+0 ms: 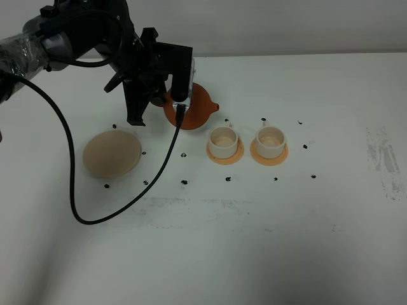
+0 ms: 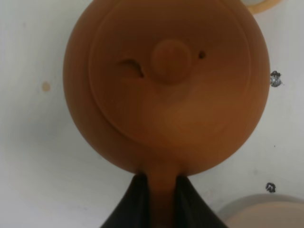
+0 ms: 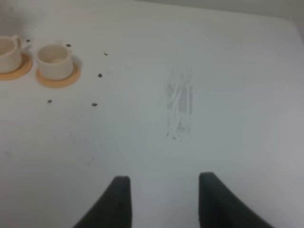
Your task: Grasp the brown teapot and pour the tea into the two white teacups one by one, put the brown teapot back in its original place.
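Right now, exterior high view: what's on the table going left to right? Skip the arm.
beige saucer → brown teapot → nearer-left white teacup → right-hand white teacup → grey scuffed patch

Left matte-black jointed arm (image 1: pixel 82 32) had clear plastic film (image 1: pixel 19 54) around its upper link, thick black cable (image 1: pixel 70 190) hanging off; right gripper (image 3: pixel 164 183) fingers (image 3: pixel 118 202) were black, tapered.
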`<state>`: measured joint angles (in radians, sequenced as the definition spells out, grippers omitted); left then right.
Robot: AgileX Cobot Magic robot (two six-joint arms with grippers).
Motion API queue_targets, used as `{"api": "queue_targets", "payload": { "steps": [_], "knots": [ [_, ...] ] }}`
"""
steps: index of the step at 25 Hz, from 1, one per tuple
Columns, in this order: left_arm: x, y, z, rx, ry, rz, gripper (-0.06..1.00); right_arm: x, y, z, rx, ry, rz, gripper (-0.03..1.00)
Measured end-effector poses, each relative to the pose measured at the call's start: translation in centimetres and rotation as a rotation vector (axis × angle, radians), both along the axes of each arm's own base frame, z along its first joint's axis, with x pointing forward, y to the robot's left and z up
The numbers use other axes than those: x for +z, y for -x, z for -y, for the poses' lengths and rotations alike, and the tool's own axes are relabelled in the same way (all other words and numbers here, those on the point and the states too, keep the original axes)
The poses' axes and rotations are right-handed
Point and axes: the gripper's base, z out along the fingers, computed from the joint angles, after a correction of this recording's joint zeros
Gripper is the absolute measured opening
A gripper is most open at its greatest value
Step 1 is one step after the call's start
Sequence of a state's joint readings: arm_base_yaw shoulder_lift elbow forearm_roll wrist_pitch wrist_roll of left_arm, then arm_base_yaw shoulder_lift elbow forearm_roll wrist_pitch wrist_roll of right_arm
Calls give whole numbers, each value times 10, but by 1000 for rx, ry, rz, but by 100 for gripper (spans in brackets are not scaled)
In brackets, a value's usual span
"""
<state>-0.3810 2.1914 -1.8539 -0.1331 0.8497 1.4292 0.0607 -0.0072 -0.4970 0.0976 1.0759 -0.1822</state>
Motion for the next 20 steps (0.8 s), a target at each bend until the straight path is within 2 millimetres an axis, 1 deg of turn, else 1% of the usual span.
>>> {"api": "queue_targets", "payload": {
  "steps": [8,14,20],
  "knots": [
    [-15,-1,16,-68,-39,44,13,0,0,0,0,0,0,35],
    [-15,-2,18,-148,-114,98,13,0,0,0,0,0,0,35],
    [-16,-1,21,-220,-143,116,13,0,0,0,0,0,0,35]
  ]
}}
